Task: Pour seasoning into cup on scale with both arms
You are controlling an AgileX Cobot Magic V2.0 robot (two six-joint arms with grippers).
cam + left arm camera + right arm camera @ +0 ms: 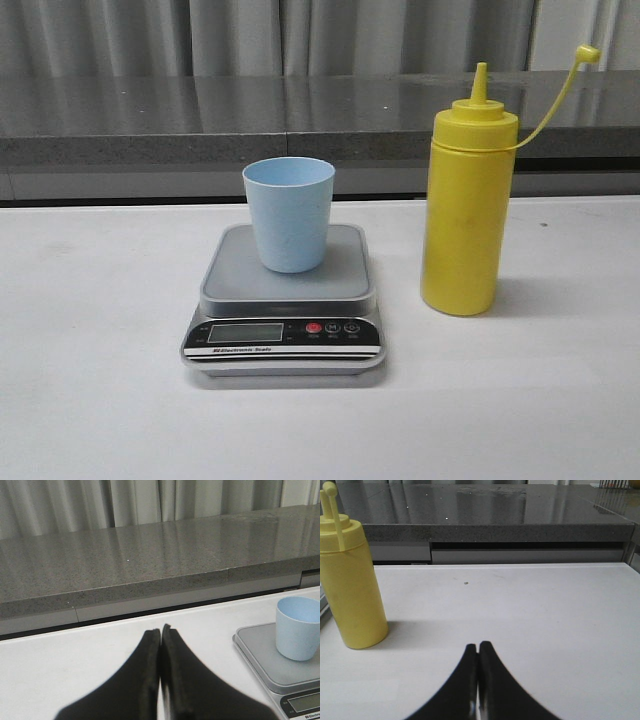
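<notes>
Cup (289, 213) sits upright on the grey top of the scale (284, 310), near its back edge. You can see the yellow seasoning (465, 205) bottle standing tall on the white table (100, 330), just to the right of the scale and not touching it. Its cap hangs off on a thin strap. Your left gripper (160, 632) has its fingers pressed together, holding nothing. Your right gripper (478, 647) is the same, closed and empty, away from the bottle.

left hand (160, 632): matte black, two tapered curved fingers | right hand (478, 647): same matte black, tapered
</notes>
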